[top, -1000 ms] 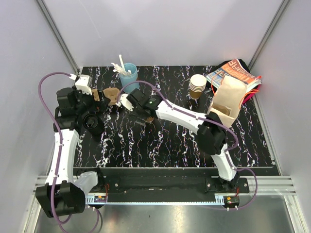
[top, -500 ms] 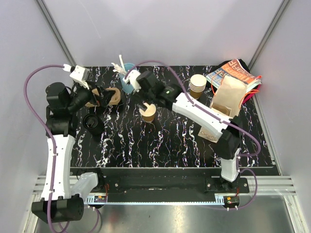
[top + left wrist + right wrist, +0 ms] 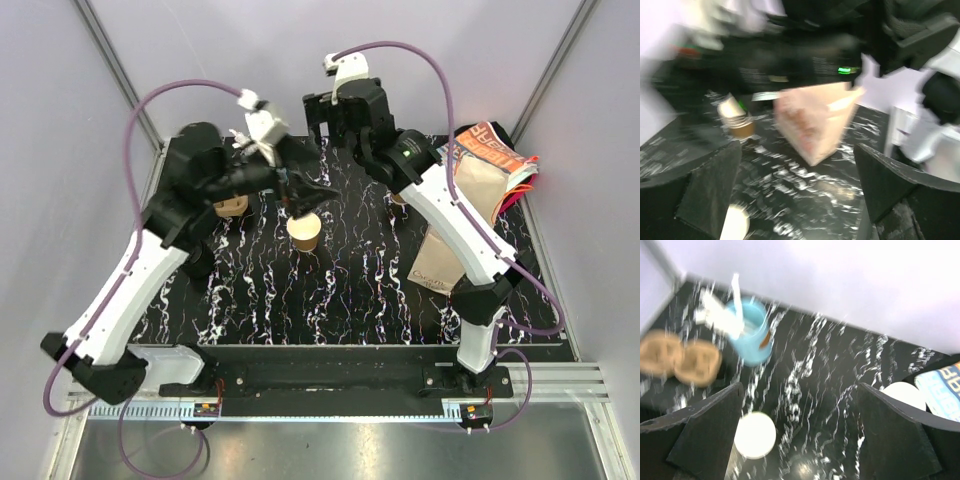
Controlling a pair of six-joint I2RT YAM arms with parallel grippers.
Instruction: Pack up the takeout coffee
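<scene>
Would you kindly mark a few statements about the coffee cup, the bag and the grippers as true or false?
1. The coffee cup stands upright on the table. True.
2. The right gripper holds the coffee cup. False: it is open and empty.
3. The coffee cup sits inside the paper bag. False: it stands on the table, apart from the bag.
4. The light-blue cup holds white utensils. True.
5. The left gripper is shut. False: its fingers are spread, with nothing between them.

Even, bright light in the sharp overhead view; both wrist views are smeared by motion blur.
</scene>
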